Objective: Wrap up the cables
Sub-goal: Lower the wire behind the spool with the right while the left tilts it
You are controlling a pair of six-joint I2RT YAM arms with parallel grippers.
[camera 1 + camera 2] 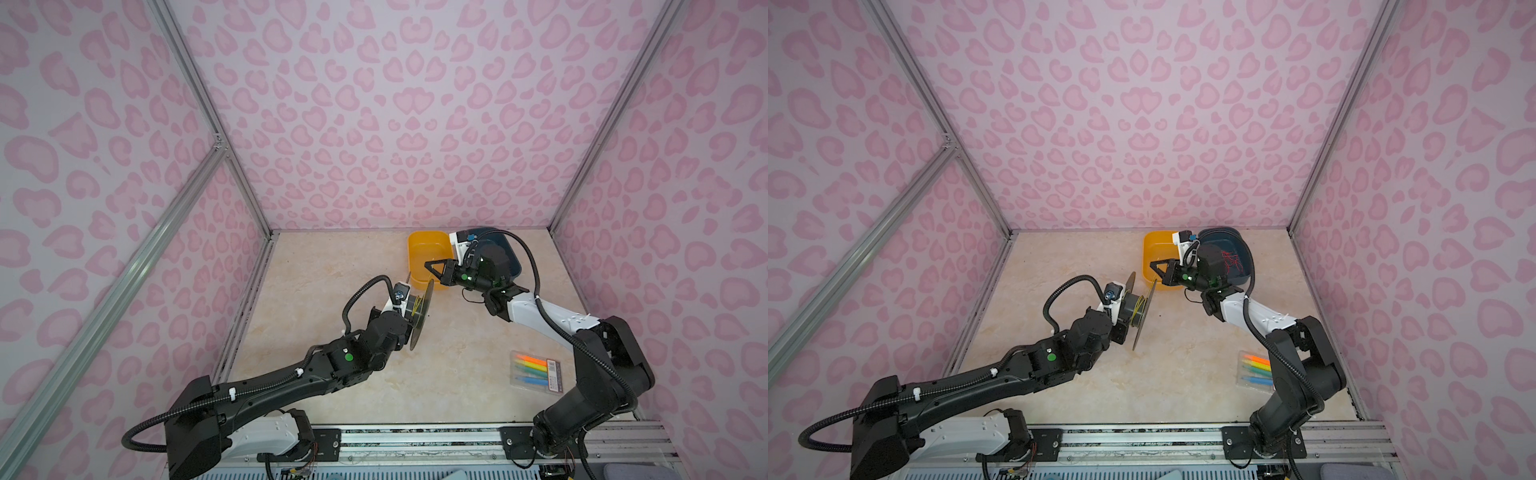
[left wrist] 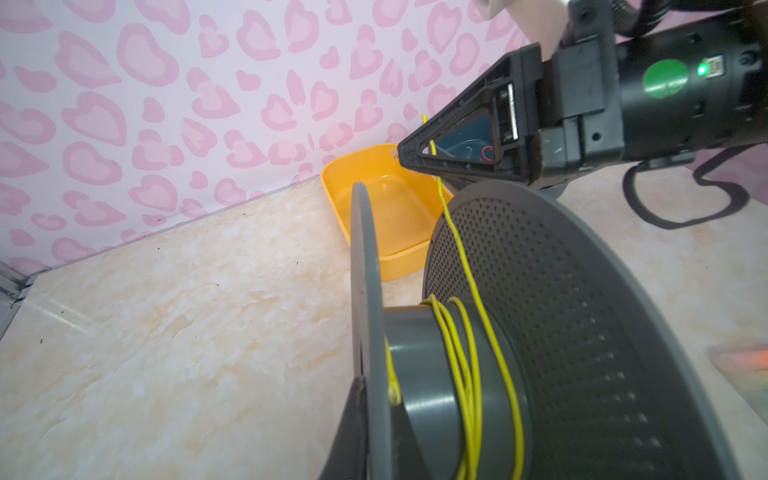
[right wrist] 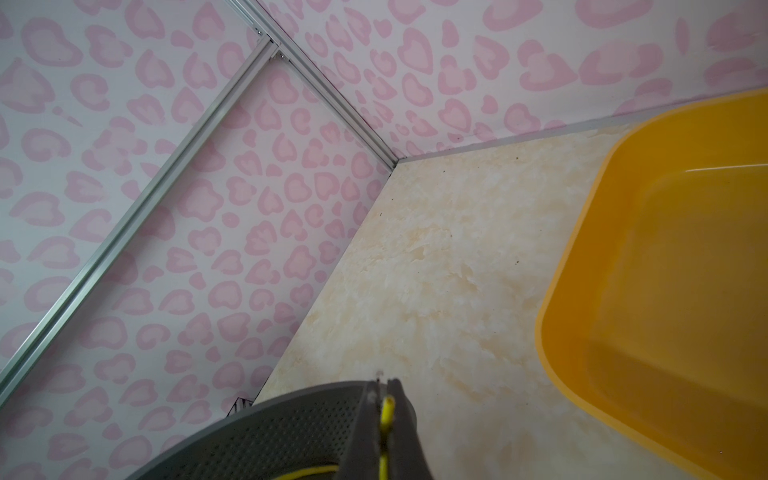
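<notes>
Left gripper clamps the grey spool on edge so right gripper, pinching the yellow wire, can wind.

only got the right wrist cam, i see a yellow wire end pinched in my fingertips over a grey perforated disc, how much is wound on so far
Observer: Only a few loose turns of the yellow wire lie on the spool. One strand runs from there to the right gripper.
Operator: whats holding the spool
Observer: The left gripper, shut on the spool and holding it on edge.
Operator: anything by my arm i cant see
Observer: A blue bin with a tangle of red wires in it, right beside the orange bin.
</notes>
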